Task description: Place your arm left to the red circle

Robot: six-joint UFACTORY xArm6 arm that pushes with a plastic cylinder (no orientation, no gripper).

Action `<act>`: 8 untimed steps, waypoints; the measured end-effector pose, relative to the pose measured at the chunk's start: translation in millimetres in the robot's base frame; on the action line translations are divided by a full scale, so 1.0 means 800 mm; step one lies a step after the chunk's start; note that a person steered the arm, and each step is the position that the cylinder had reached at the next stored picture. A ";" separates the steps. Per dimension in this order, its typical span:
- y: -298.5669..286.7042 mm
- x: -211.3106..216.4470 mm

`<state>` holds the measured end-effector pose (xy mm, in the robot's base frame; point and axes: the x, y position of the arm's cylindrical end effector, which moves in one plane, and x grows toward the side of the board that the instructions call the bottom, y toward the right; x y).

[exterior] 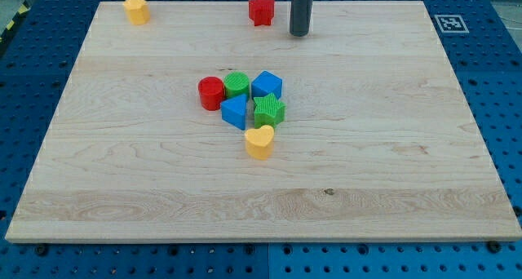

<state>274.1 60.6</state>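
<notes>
The red circle (210,93) is a short red cylinder at the left end of a cluster near the board's middle. My tip (299,33) is the lower end of the dark rod, near the view's top, well above and to the right of the red circle and just right of a red star (261,10). Touching or close beside the red circle are a green circle (237,85), a blue triangle-like block (234,112), a blue cube-like block (267,85) and a green star (269,110).
A yellow heart (259,142) lies just below the cluster. A yellow block (136,10) sits at the top left of the wooden board (122,173). A fiducial tag (449,23) lies off the board's top right corner.
</notes>
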 end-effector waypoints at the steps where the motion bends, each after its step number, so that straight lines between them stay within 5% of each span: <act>1: 0.000 0.000; 5: -0.014 0.053; 8: -0.220 0.099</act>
<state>353.6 -115.4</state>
